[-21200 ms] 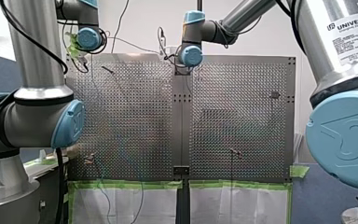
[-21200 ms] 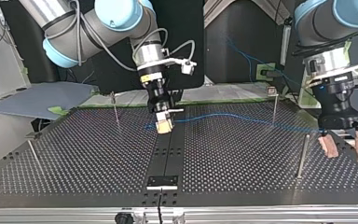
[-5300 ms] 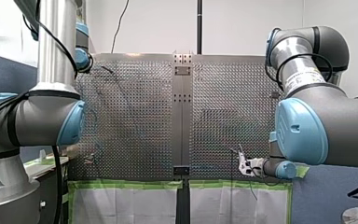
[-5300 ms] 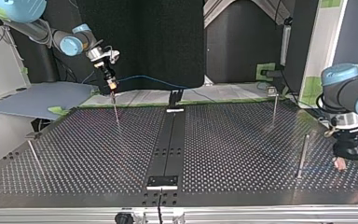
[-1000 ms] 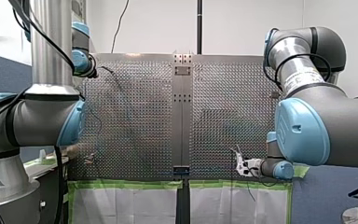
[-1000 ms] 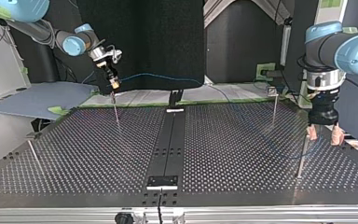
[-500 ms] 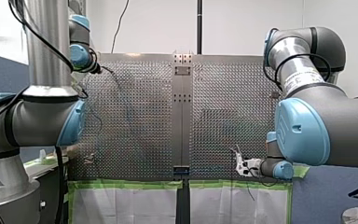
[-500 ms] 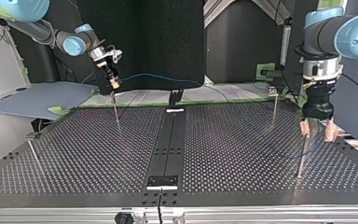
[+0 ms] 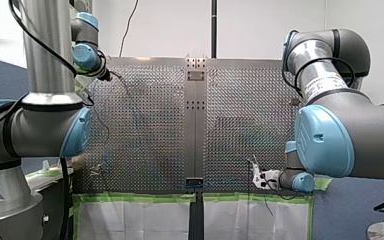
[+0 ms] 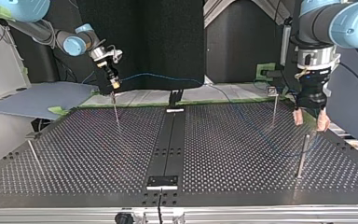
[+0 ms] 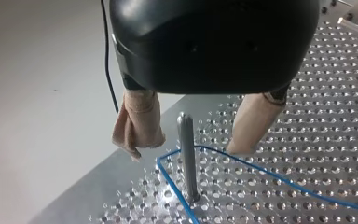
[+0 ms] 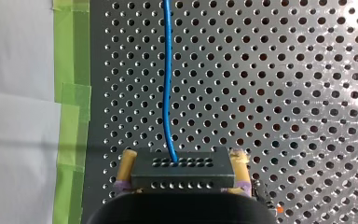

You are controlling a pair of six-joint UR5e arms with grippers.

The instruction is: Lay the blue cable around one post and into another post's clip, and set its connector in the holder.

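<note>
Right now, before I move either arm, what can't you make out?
Blue cable: too thin to trace in the front view; both runs cut off by the left wrist view's edges.
Top of the post under my right hand: too small in the top view.

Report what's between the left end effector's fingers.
Left wrist view: a metal post lines up with the open fingers' gap, beyond their tips, blue cable looped round its base.
</note>
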